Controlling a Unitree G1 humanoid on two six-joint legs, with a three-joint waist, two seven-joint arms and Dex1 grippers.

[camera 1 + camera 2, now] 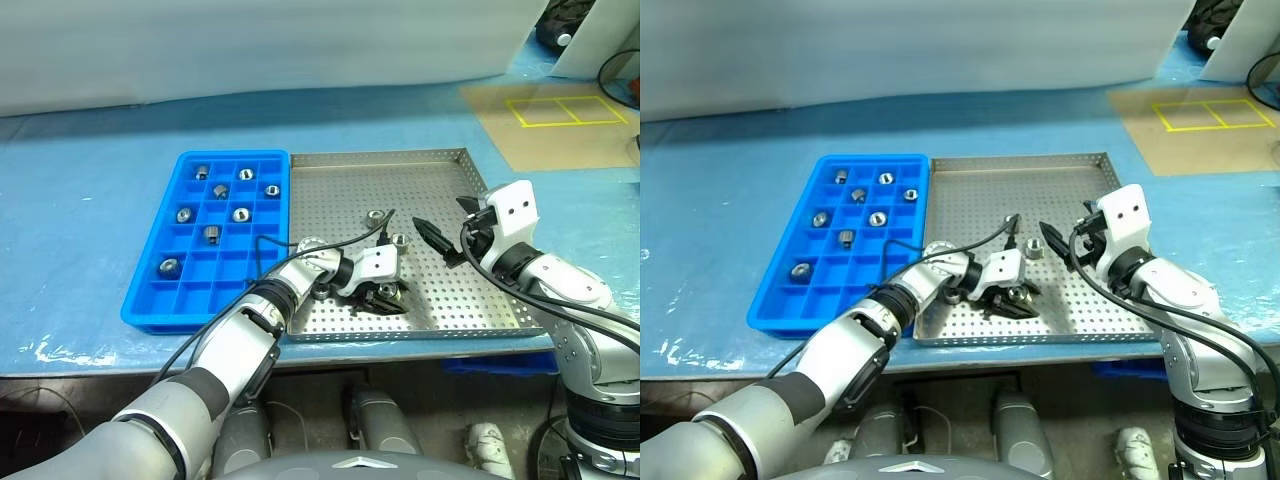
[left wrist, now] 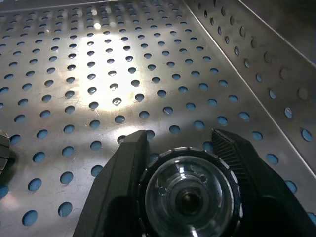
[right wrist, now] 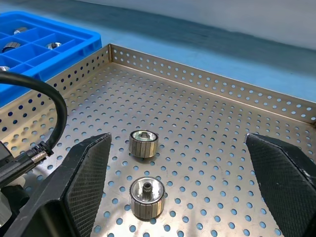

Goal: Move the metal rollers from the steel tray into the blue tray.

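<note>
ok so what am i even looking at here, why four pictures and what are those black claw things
It is a two-armed humanoid robot at a table covered in blue sheeting. The two wide pictures come from a stereo camera on its head, looking down over its arms. The other two come from cameras on its wrists, looking along each claw.

The claws are its grippers, each with two black fingers. The left gripper is down in the steel tray, a perforated metal pan, and is closing on a metal roller, a small silver cylinder with a hole through it. The right gripper hangs open above the same tray, holding nothing.

Three more rollers lie loose in the steel tray. Beside it sits the blue tray, a plastic grid of compartments, where several rollers already rest.
</note>
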